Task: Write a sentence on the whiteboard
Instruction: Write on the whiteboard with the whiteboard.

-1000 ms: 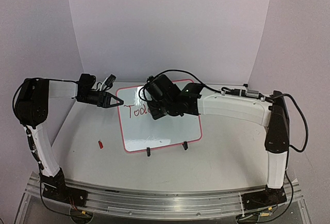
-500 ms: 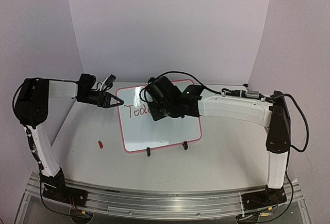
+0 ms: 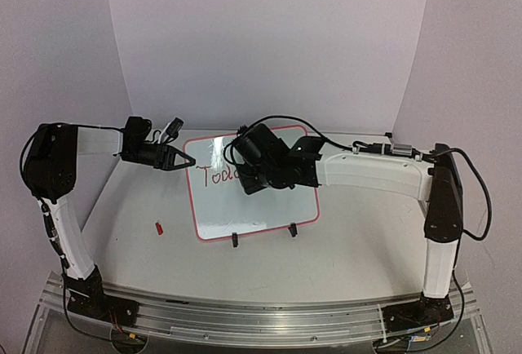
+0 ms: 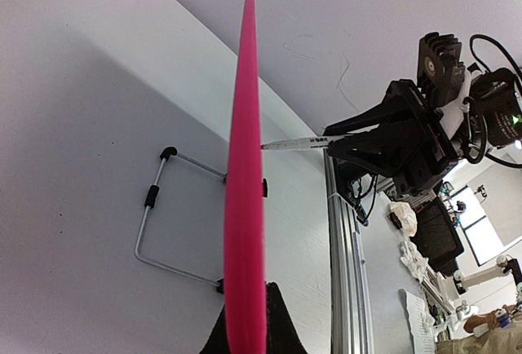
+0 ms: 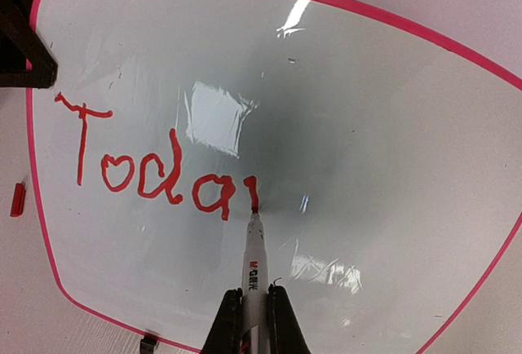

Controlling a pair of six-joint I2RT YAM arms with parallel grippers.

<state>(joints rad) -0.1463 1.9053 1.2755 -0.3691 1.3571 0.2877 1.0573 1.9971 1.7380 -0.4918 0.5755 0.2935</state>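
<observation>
Change over the last second: my right arm has crept a little toward the whiteboard's [image 5: 383, 117] right side. My left arm has not moved. I read this as the lettering advancing, one stroke at a time.

Right claw [image 5: 254, 292]: clamped on the marker [image 5: 254, 250], whose barrel runs out between the fingers. The red tip touches the whiteboard just right of the last full letter.

Left claw [image 3: 189, 161]: pressed together on the whiteboard's left edge. From that wrist the pink frame runs straight up out of the fingers, so I am steadying it.

The whiteboard stands tilted on the surface [image 3: 351, 240], between my two arms, with its face toward the right claw.

Writing so far reads "Toda", plus a short fresh stroke at the marker tip, probably the start of a "y". My estimate is that one word is nearly done and most of the sentence is still to come.

Count:
- whiteboard, one
- marker, one
- red cap [image 3: 160, 227], one, lying on the surface near the whiteboard's lower left corner
- black feet, two [image 3: 235, 241] [image 3: 293, 230], at the whiteboard's bottom edge
- full letters, four
- partial stroke, one
</observation>
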